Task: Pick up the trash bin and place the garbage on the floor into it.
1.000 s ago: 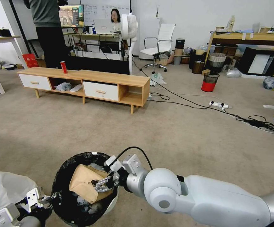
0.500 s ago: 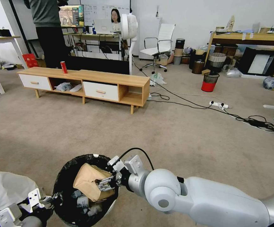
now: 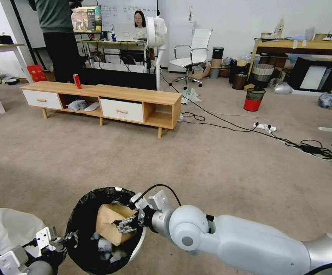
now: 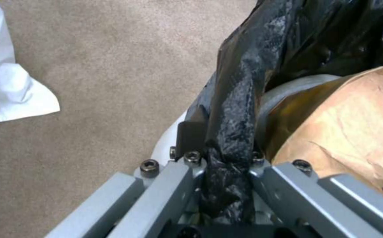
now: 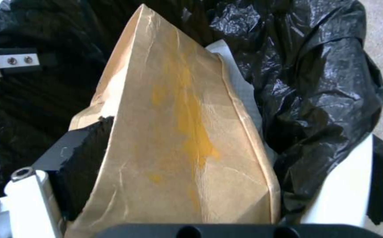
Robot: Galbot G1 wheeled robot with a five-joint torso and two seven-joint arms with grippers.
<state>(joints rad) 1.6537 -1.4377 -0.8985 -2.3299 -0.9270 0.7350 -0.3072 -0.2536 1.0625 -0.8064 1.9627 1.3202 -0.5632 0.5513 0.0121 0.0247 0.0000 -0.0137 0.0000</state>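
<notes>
The trash bin (image 3: 104, 229) hangs low in front of the robot, above the floor (image 3: 212, 172), the left gripper (image 3: 64, 240) clamped on its black-bagged rim. The right gripper (image 3: 126, 224) is open at the tan cardboard box (image 3: 110, 225) inside the bin's mouth, tilted over white tissue wads (image 3: 104, 244) at the bottom. To finish this drop well, I judge the right jaws should stay spread until the box sits fully below the rim, while the left holds the bin level and steady
</notes>
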